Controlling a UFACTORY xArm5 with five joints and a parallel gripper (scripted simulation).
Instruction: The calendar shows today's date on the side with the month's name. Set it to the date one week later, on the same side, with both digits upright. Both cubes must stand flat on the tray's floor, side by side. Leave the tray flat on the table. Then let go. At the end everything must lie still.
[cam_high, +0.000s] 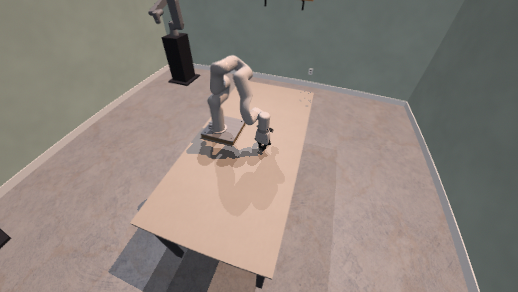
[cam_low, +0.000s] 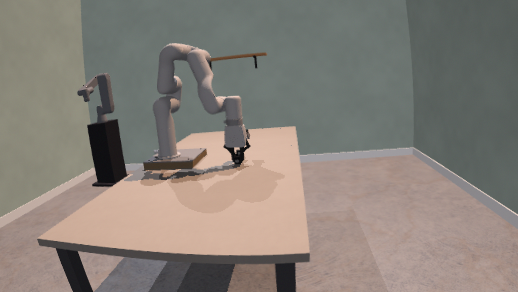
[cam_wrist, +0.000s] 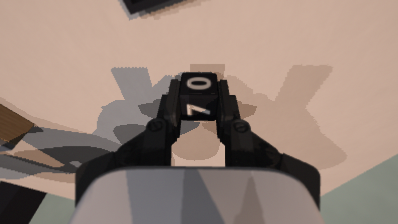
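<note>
Pincer (cam_wrist: 199, 131) was clenched on the black cube (cam_wrist: 200, 96), gripping opposite side faces so the 0 and 7 faces remained visible, low over the desk (cam_wrist: 300, 45), away from the tray (cam_wrist: 150, 5).

A long tan table (cam_high: 235, 220) carries the arm's wooden base plate (cam_low: 175, 160).

cube (cam_wrist: 200, 97), black with white digits, clamped between the fingers of the gripper (cam_wrist: 200, 102) | far face in wrist view: "0" | face toward the wrist camera: "7", lying on its side | top and exterior views: cube too small, no digits readable | no other text
</note>
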